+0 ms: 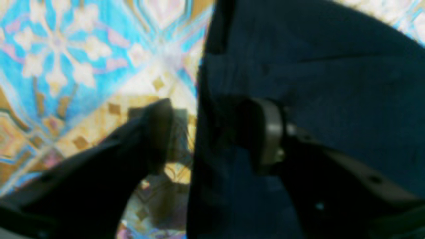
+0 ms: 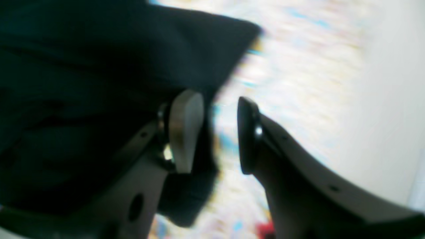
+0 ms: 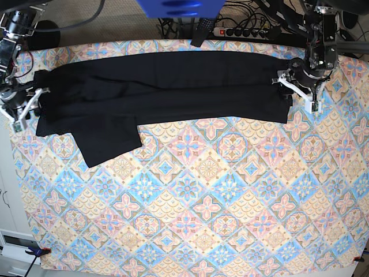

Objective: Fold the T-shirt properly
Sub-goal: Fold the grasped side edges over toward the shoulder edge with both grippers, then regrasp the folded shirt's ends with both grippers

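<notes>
The black T-shirt (image 3: 161,86) lies as a long band across the far part of the table, with one sleeve (image 3: 106,141) sticking out toward the front at the left. My left gripper (image 3: 298,86) is at the band's right end. In the left wrist view its jaws (image 1: 214,132) are open, with the T-shirt's edge (image 1: 315,66) running loose between the fingers. My right gripper (image 3: 23,109) is at the band's left end. In the right wrist view it (image 2: 215,132) is open, with the T-shirt (image 2: 83,66) draped behind the pale pad (image 2: 186,129) and a gap to the dark pad (image 2: 247,136).
A patterned blue, pink and yellow tablecloth (image 3: 190,202) covers the table. A power strip with cables (image 3: 242,30) lies beyond the far edge. A blurred blue object (image 3: 179,8) hangs at the top. White furniture (image 3: 6,190) stands off the left edge.
</notes>
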`<act>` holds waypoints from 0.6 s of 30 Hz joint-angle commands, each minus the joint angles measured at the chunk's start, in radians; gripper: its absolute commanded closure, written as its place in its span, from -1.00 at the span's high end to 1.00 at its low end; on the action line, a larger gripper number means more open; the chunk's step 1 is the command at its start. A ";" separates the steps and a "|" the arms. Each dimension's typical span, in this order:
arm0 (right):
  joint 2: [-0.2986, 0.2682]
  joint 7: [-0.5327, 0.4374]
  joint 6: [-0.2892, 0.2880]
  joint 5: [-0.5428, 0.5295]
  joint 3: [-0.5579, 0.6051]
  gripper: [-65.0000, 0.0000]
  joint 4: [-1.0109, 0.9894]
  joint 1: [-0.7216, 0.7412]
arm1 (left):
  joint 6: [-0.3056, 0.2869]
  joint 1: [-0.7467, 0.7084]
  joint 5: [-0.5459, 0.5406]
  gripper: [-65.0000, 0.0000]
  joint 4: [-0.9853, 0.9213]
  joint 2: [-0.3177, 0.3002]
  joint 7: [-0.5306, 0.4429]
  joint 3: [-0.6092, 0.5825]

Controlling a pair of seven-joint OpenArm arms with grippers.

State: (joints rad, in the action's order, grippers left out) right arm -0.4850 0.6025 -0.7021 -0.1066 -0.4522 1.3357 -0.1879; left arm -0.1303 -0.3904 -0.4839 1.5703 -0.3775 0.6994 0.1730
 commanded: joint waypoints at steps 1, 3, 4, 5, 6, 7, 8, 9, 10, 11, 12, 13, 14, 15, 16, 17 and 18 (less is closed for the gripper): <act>-0.011 -0.017 0.004 -0.008 -0.023 -0.35 0.038 0.009 | -0.004 0.001 -0.023 0.24 0.026 -0.013 -0.014 0.012; 0.018 -0.016 0.004 -0.005 -0.026 -0.35 0.094 0.009 | -0.004 0.000 -0.069 0.33 0.043 -0.010 -0.014 0.059; 0.027 -0.014 0.004 -0.005 -0.021 -0.35 0.118 0.009 | -0.004 -0.002 -0.097 0.35 0.051 -0.008 -0.011 0.082; 0.035 -0.014 0.004 -0.005 -0.021 -0.35 0.147 0.009 | -0.004 -0.002 -0.132 0.37 0.057 -0.007 -0.007 0.101; 0.041 -0.014 0.004 -0.005 -0.021 -0.34 0.175 0.009 | -0.004 -0.002 -0.169 0.39 0.063 -0.005 -0.002 0.113; 0.047 -0.014 0.004 -0.005 -0.020 -0.34 0.196 0.009 | -0.004 -0.002 -0.198 0.38 0.071 -0.005 0.006 0.125; 0.058 -0.014 0.004 -0.005 -0.018 -0.34 0.218 0.014 | -0.004 -0.002 -0.229 0.38 0.080 -0.005 0.015 0.141; 0.067 -0.013 0.004 -0.005 -0.009 -0.34 0.233 0.028 | -0.004 -0.002 -0.252 0.38 0.089 -0.005 0.024 0.153; 0.075 -0.008 0.004 -0.005 0.014 -0.34 0.239 0.044 | -0.004 -0.002 -0.275 0.38 0.097 -0.004 0.035 0.164; 0.079 0.014 0.004 -0.005 0.051 -0.34 0.239 0.066 | -0.004 0.001 -0.301 0.38 0.098 -0.004 0.047 0.173; 0.079 0.041 0.004 -0.005 0.086 -0.34 0.236 0.092 | -0.004 0.003 -0.319 0.38 0.100 -0.004 0.053 0.176; 0.079 0.069 0.004 -0.005 0.131 -0.34 0.227 0.124 | -0.004 0.003 -0.336 0.38 0.101 -0.004 0.056 0.176; 0.079 0.087 0.004 -0.005 0.165 -0.34 0.216 0.156 | -0.004 0.003 -0.345 0.38 0.106 -0.004 0.061 0.176; 0.079 0.098 0.004 -0.005 0.195 -0.34 0.201 0.187 | -0.004 0.003 -0.353 0.38 0.114 -0.004 0.061 0.176; 0.079 0.099 0.004 -0.005 0.227 -0.34 0.176 0.224 | -0.004 0.003 -0.356 0.38 0.120 -0.004 0.061 0.176; 0.079 0.099 0.004 -0.005 0.263 -0.34 0.140 0.267 | -0.004 0.003 -0.361 0.38 0.126 -0.004 0.061 0.170; 0.079 0.101 0.004 -0.005 0.292 -0.34 0.095 0.296 | -0.004 0.003 -0.364 0.38 0.126 -0.004 0.061 0.168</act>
State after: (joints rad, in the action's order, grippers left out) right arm -0.3756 0.6998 -0.7086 -0.1207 -0.1455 1.4178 0.1013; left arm -0.1284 -0.3927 -0.8322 1.6756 -0.3706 0.7757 0.3382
